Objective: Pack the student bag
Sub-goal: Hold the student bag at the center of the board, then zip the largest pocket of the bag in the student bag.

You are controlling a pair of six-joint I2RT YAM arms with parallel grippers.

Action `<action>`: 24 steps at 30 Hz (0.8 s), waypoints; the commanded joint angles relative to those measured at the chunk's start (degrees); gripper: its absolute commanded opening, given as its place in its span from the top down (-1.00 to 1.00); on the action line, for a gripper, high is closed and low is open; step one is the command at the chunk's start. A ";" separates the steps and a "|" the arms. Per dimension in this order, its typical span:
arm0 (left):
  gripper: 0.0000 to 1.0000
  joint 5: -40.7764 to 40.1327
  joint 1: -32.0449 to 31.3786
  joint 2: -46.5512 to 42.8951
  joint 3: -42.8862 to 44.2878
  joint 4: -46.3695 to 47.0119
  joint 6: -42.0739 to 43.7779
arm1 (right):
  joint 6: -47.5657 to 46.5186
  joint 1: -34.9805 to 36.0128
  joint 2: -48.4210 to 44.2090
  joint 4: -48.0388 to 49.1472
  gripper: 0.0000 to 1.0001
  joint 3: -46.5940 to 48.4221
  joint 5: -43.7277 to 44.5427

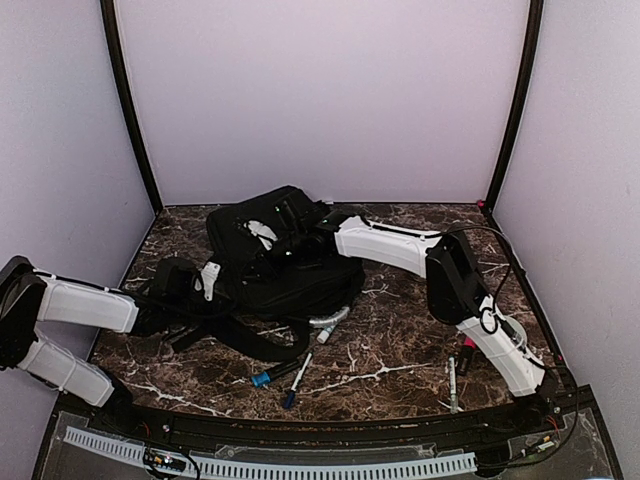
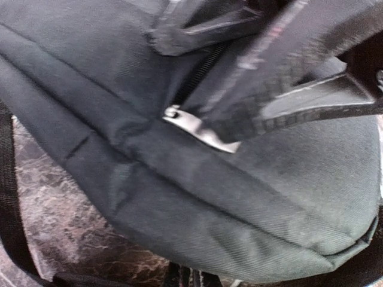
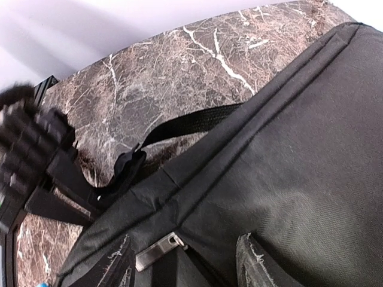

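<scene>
The student bag (image 1: 290, 265), a large black fabric backpack, lies on the marble table with its straps trailing toward the front. My right gripper (image 1: 300, 235) rests on top of the bag. In the right wrist view it (image 3: 185, 266) is open, its fingertips (image 3: 257, 263) pressing the fabric on either side of a silver zipper pull (image 3: 158, 251). My left gripper (image 1: 185, 285) is at the bag's left end. In the left wrist view its dark tips (image 2: 191, 278) sit close together at the bag's zipper, pinching fabric. The zipper pull (image 2: 200, 128) shows there too.
A blue-capped marker (image 1: 272, 376) and a dark pen (image 1: 298, 378) lie in front of the bag. A white pen (image 1: 452, 382) and a small pink item (image 1: 468, 350) lie by the right arm. Purple walls enclose the table.
</scene>
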 commanded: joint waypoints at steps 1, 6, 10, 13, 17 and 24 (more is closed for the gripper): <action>1.00 7.35 -2.34 0.75 0.27 0.43 -0.12 | 2.25 0.29 5.77 -2.39 -0.15 0.20 7.29; 1.00 12.51 -7.78 4.76 3.83 -0.60 2.79 | 3.91 0.09 7.86 -0.98 -0.11 -0.28 8.57; 1.00 13.45 -10.93 6.78 6.52 -1.82 4.47 | 3.59 0.09 8.76 -0.80 -0.10 0.44 9.49; 1.00 13.87 -12.87 7.26 8.52 -2.74 5.23 | 2.91 -0.21 8.79 -1.01 -0.10 0.59 9.89; 1.00 14.14 -14.84 7.09 10.57 -2.65 5.08 | 2.52 -1.15 9.06 -0.57 -0.10 0.72 10.40; 1.00 8.99 -16.23 10.96 14.43 2.85 3.21 | 2.99 -2.46 8.61 -1.72 -0.09 1.45 6.29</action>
